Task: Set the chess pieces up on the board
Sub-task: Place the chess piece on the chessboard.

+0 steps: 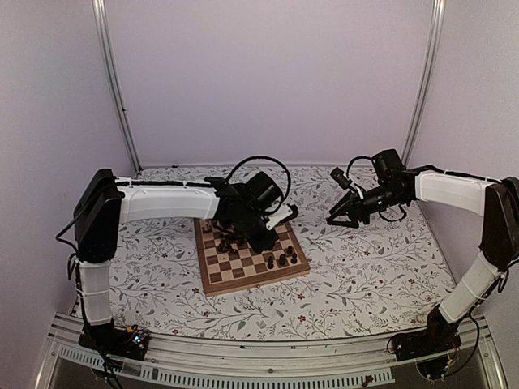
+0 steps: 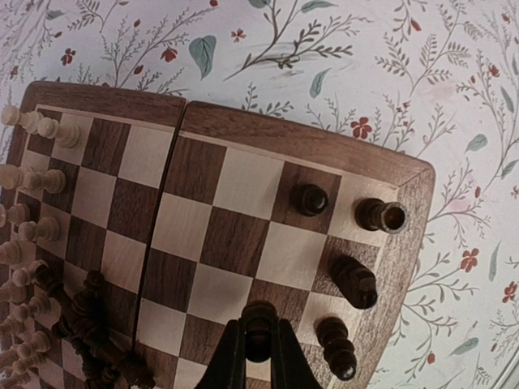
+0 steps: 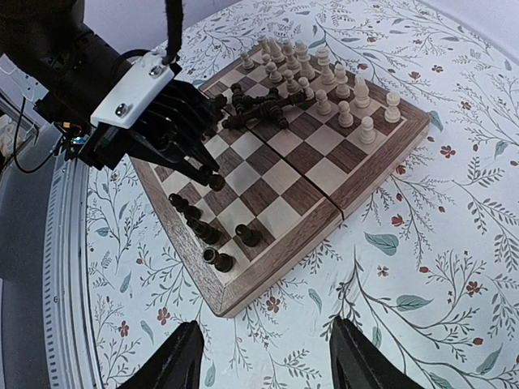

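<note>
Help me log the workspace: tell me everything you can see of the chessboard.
The board is square, wooden-looking, chequered dark brown and cream inside a brown rim, with a seam across its middle. It lies flat on the floral cover. Pale pieces stand along one edge, a few dark pieces along the opposite one, a dark heap between. The left pincer grips one dark piece over it.

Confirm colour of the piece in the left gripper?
Dark brown. Piece in left gripper, best in left wrist view.
</note>
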`<state>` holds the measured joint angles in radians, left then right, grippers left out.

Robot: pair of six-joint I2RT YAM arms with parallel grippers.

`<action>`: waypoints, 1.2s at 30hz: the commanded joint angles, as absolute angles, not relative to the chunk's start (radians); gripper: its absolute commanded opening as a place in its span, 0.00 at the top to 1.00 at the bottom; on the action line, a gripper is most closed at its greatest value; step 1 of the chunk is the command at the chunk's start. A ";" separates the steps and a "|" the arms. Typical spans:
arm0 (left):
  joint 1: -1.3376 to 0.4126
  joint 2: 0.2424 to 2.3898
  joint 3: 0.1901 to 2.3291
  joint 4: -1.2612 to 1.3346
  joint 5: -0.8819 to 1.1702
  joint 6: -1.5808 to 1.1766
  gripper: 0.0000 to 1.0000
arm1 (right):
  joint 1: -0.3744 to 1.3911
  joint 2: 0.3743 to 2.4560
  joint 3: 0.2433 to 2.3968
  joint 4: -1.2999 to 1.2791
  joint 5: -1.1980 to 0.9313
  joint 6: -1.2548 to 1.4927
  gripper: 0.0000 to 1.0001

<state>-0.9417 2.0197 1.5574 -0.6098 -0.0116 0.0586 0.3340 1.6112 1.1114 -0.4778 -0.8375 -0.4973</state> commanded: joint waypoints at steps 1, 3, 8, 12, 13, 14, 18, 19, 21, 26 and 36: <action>-0.931 2.051 1.604 -0.616 0.028 0.037 0.94 | 0.332 1.601 1.101 -0.459 -0.814 -0.518 0.44; -0.931 2.059 1.614 -0.617 0.047 0.029 0.94 | 0.333 1.603 1.101 -0.459 -0.812 -0.520 0.44; -0.931 2.079 1.627 -0.618 0.076 0.018 0.93 | 0.333 1.604 1.103 -0.460 -0.813 -0.520 0.44; -0.933 2.100 1.638 -0.628 0.084 0.015 0.93 | 0.333 1.603 1.103 -0.461 -0.813 -0.522 0.44; -0.933 2.104 1.641 -0.630 0.083 0.016 0.93 | 0.333 1.603 1.103 -0.462 -0.813 -0.523 0.44; -0.933 2.108 1.642 -0.633 0.082 0.015 0.92 | 0.332 1.603 1.103 -0.462 -0.813 -0.524 0.44; -0.933 2.125 1.650 -0.644 0.073 0.014 0.91 | 0.332 1.605 1.104 -0.465 -0.813 -0.525 0.44; -0.934 2.130 1.652 -0.646 0.070 0.015 0.91 | 0.332 1.605 1.103 -0.465 -0.813 -0.525 0.44; -0.934 2.134 1.654 -0.648 0.068 0.015 0.90 | 0.333 1.606 1.106 -0.465 -0.814 -0.527 0.44; -0.934 2.138 1.661 -0.647 0.069 0.012 0.90 | 0.333 1.610 1.105 -0.467 -0.815 -0.529 0.44; -0.935 2.145 1.672 -0.648 0.097 0.004 0.84 | 0.333 1.619 1.108 -0.474 -0.816 -0.532 0.44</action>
<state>-0.9413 2.1307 1.6470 -0.6350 0.0719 0.0124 0.3336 1.6115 1.1110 -0.4709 -0.8188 -0.5179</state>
